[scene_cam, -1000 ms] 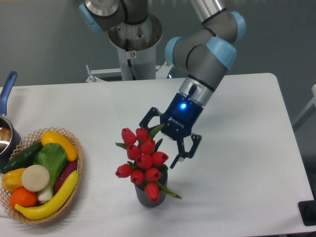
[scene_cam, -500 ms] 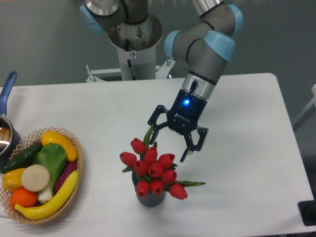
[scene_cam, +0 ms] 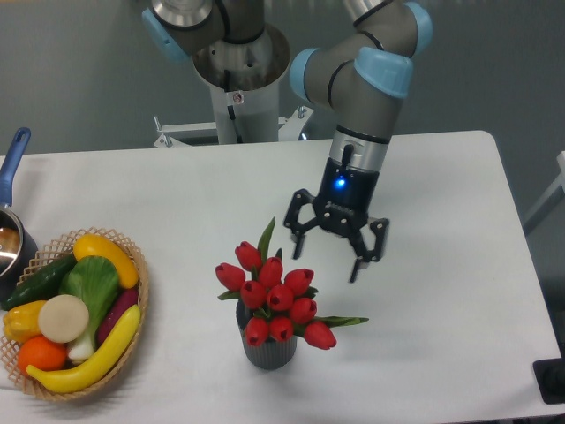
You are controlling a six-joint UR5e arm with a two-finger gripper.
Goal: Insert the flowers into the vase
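The gripper (scene_cam: 325,254) hangs above the white table (scene_cam: 441,265) with its fingers spread wide and nothing between them, up and to the right of the flowers (scene_cam: 275,296) and clear of them. The red tulip bunch stands in the dark ribbed vase (scene_cam: 269,353), stems down in its mouth, buds spilling wider than the rim. A woven basket (scene_cam: 137,305) of vegetables sits well apart at the left edge.
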